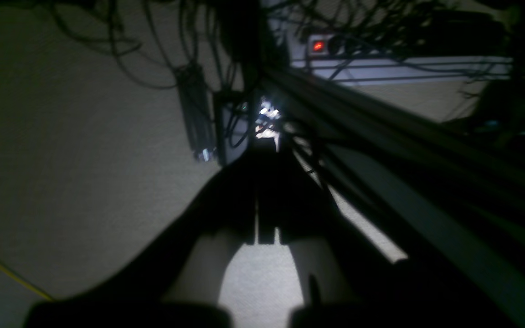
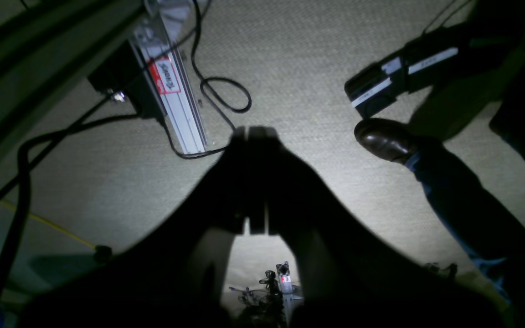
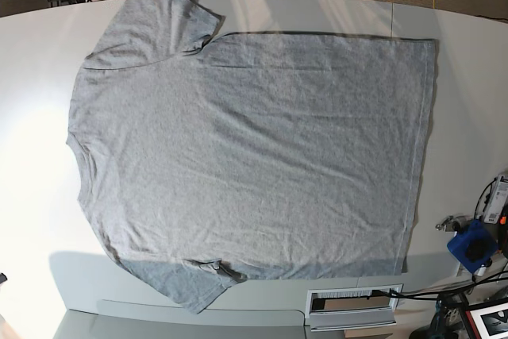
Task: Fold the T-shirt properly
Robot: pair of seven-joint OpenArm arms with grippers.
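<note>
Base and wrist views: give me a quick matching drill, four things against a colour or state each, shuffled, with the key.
Things:
1. T-shirt
2. right gripper
3. shoe
4. power strip light

Descriptions:
A. brown, on the carpet
B. grey, spread flat on the table
C. glowing red
D. shut, hanging over the floor

Pairs: 1-B, 2-D, 3-A, 4-C

We take this for a robotics lab: white table (image 3: 444, 37) on carpet (image 2: 317, 54), loose cables (image 2: 217, 95), aluminium framing (image 2: 178, 100), a lit power strip (image 1: 319, 45) and a bystander's shoe (image 2: 383, 139).
</note>
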